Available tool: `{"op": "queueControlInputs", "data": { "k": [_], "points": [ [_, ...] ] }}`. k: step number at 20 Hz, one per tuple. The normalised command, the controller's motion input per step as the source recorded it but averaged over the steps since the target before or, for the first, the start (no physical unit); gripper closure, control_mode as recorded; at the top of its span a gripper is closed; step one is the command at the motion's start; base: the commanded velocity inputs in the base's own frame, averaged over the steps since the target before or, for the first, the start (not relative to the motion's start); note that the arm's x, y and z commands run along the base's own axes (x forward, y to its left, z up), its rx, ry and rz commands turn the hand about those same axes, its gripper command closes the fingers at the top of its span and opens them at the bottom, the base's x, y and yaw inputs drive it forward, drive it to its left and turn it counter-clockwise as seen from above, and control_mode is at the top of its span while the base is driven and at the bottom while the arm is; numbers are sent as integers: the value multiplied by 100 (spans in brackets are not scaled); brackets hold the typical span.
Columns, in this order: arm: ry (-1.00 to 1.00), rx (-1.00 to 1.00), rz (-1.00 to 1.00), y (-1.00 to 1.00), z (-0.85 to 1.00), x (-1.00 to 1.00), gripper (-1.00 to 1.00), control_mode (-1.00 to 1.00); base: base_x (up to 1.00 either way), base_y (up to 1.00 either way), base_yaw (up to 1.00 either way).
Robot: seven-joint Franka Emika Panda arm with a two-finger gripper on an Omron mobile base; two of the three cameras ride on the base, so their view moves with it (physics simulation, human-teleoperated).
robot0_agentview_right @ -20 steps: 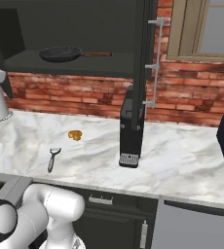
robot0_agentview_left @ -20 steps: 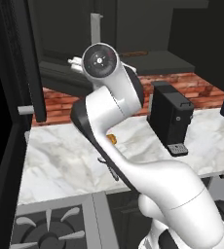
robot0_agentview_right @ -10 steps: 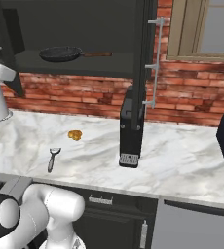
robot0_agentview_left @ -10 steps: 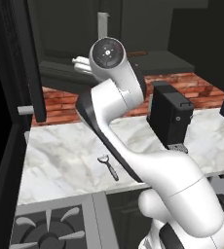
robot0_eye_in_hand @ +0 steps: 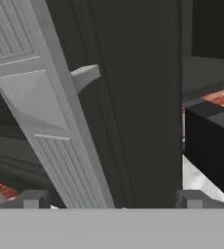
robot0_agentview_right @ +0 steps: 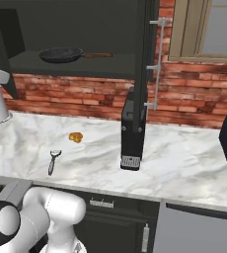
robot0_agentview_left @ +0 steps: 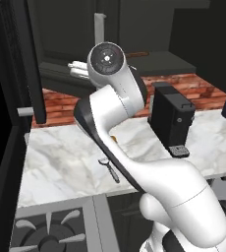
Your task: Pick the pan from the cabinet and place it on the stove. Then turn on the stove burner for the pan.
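Stove [robot0_agentview_left: 46,231] grates showed at far left, below the marble table [robot0_agentview_right: 184,163]. Peeler [robot0_agentview_right: 53,160] and a small orange bit [robot0_agentview_right: 76,137] lay on the table. Pan [robot0_agentview_right: 61,54] sat on the open cabinet [robot0_agentview_right: 86,29] shelf, handle pointing right. Fingers [robot0_eye_in_hand: 31,199] were spread wide, empty, facing the cabinet door.

Base views flank the marble counter [robot0_agentview_left: 61,162] (shared); hand view hugs cabinet door [robot0_eye_in_hand: 41,107].
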Motion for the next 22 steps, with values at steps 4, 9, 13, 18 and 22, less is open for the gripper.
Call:
{"op": "queueControlInputs", "data": {
  "k": [4,9,13,18,22],
  "points": [
    [1,0,0,45,-32,74,-100,-100,0,0,0],
    [1,0,0,68,-35,22,-100,-100,0,0,0],
    [1,-2,0,68,-29,20,-100,-100,0,0,0],
    [6,0,0,20,-15,21,-100,-100,0,0,0],
    [0,-3,-4,77,-11,22,-100,-100,0,0,0]
  ]
}}
